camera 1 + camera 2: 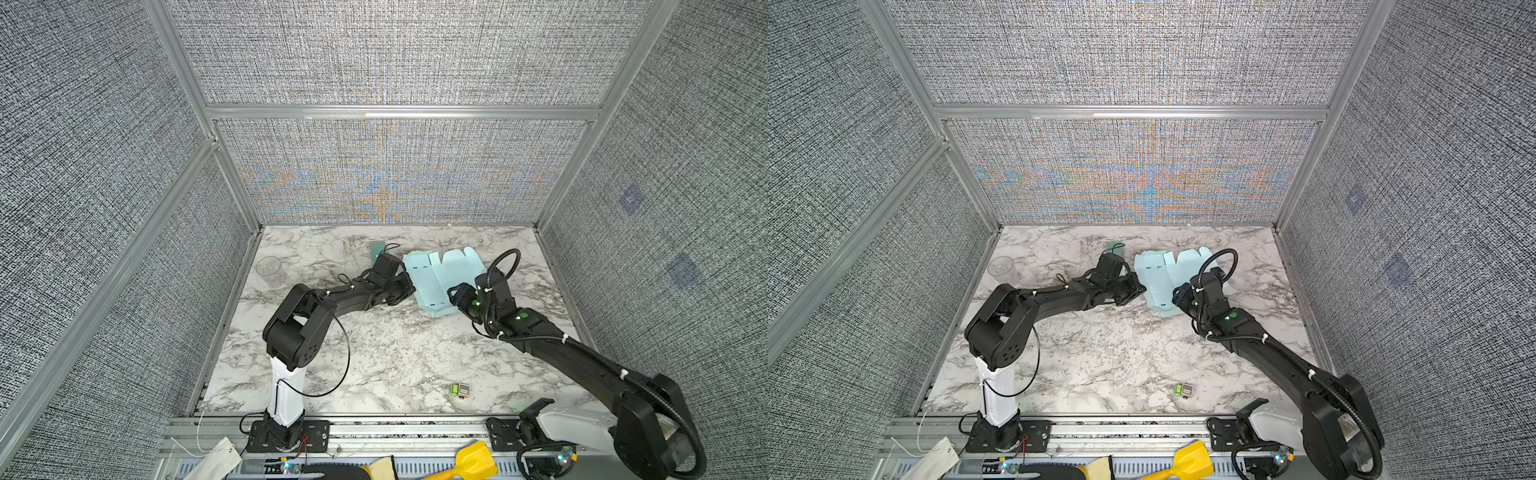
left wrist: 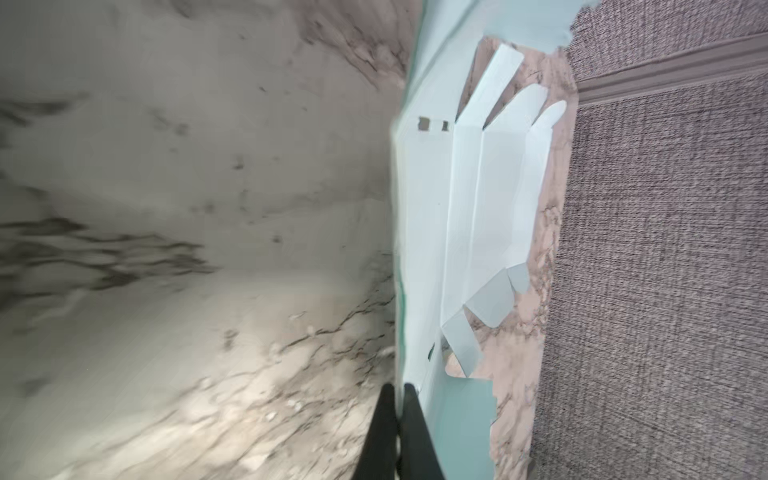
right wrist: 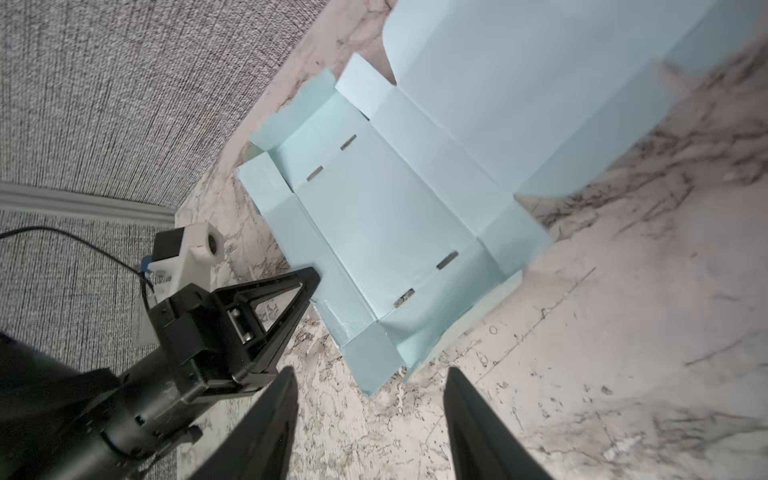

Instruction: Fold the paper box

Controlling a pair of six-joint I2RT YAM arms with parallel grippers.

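The paper box (image 1: 436, 274) (image 1: 1160, 276) is a pale blue creased sheet, partly folded, at the back middle of the marble table (image 1: 395, 357). Its far flaps stand up. My left gripper (image 1: 409, 286) (image 2: 398, 388) is shut on the sheet's left side flap, whose edge (image 2: 419, 249) runs away from the jaws in the left wrist view. The right wrist view shows the box's slotted floor (image 3: 382, 216) and both left fingers (image 3: 291, 291) at that flap. My right gripper (image 1: 454, 296) (image 3: 370, 372) stands open just off the near corner, holding nothing.
A darker teal strip (image 1: 376, 249) lies behind the left gripper. A clear plastic cup (image 1: 270, 270) stands at the back left. A small green and grey object (image 1: 459, 390) lies near the front edge. A yellow toy shovel (image 1: 473, 459) rests outside the frame.
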